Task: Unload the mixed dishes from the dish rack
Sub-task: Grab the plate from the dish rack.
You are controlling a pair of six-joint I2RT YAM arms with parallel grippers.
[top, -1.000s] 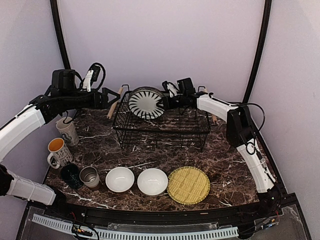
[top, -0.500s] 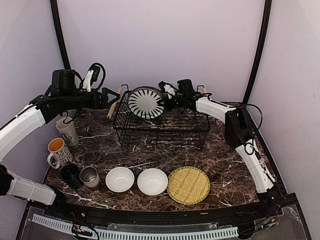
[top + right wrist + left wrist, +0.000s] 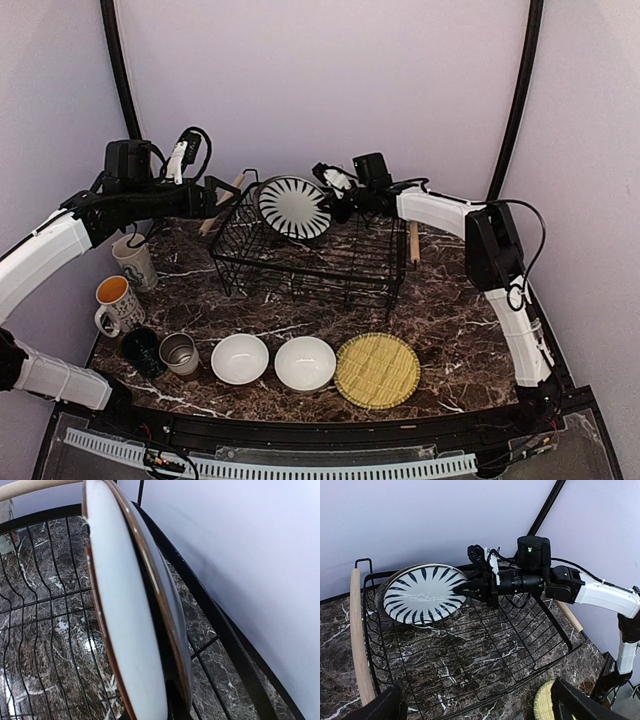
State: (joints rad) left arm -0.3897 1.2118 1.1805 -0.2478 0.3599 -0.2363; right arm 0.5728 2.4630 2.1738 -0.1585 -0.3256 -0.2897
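Observation:
The dish rack (image 3: 310, 265) is a black wire basket at the back of the marble table, standing askew. A white plate with dark radial stripes (image 3: 293, 207) stands on edge at its far left end. My right gripper (image 3: 335, 205) reaches in from the right and is shut on this plate's right rim (image 3: 422, 593). In the right wrist view the plate (image 3: 125, 630) shows edge-on, with a second brown-edged rim close behind it. My left gripper (image 3: 222, 190) hovers open above the rack's left wooden handle (image 3: 357, 635), with nothing between its fingers.
Unloaded dishes line the front edge: two white bowls (image 3: 240, 358) (image 3: 305, 363), a yellow plate (image 3: 377, 370), a steel cup (image 3: 180, 353) and a dark green mug (image 3: 142, 350). Two pale mugs (image 3: 117, 303) (image 3: 134, 262) stand at the left. The curtain wall is close behind the rack.
My right gripper has closed on the striped plate's rim. Plate and gripper rose slightly, and the rack swung, its right end coming forward. The left arm stayed put.

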